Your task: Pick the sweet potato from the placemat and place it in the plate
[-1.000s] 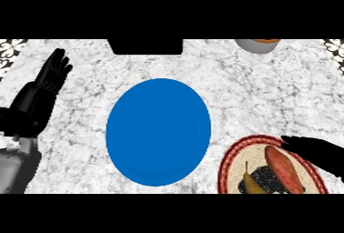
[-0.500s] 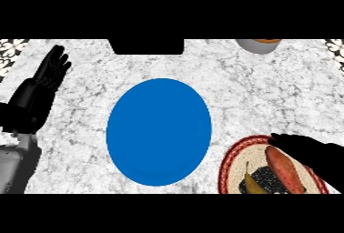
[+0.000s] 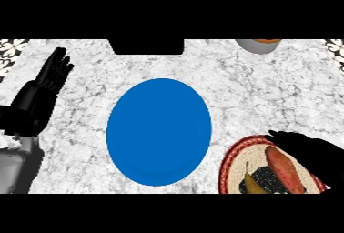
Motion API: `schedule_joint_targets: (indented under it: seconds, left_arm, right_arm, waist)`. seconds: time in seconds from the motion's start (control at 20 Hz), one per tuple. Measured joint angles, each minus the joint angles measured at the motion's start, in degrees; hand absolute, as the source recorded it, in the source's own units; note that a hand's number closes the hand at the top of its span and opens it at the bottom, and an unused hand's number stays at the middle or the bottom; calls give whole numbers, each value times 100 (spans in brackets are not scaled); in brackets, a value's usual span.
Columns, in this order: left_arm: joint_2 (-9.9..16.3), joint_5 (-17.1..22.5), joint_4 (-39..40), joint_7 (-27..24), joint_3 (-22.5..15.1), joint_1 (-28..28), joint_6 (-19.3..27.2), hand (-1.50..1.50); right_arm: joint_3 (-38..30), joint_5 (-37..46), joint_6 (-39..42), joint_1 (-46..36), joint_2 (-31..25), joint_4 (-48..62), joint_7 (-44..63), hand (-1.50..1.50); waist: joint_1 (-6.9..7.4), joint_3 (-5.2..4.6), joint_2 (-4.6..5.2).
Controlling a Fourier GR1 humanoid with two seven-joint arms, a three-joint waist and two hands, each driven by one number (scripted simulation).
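The sweet potato (image 3: 283, 170) is lying on the round woven placemat (image 3: 232, 159) at the lower right of the marble counter (image 3: 255, 91), slanting across the mat beside a dark patch and a small olive-coloured item (image 3: 252, 183) (too unclear to name). The right hand (image 3: 306, 148) is sitting over the mat's right side, its dark fingers reaching toward the upper end of the sweet potato; whether they are closing on it or merely lying over it, I cannot tell. The blue plate (image 3: 159, 131) is standing in the middle of the counter, just left of the mat and holding nothing. The left hand (image 3: 42, 93) is resting at the left edge, fingers straight and pointing up, grasping nothing. A bowl (image 3: 257, 44) is showing partly at the top edge, well apart from the plate.
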Motion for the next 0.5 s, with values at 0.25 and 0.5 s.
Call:
schedule_joint_targets:
  seconds: [0.25, 0.5]
  left_arm:
    - [-114, -161, -63, -20, 70, 67, -42, 0]
    - [-156, -179, 1, 4, 212, 33, -209, 0]
  right_arm:
    - [1, 486, -2, -62, 280, 594, -436, -150]
    - [89, 932, 51, -94, 567, 1048, -721, -150]
  waist:
    - [-2, 0, 0]
    - [-6, 1, 2]
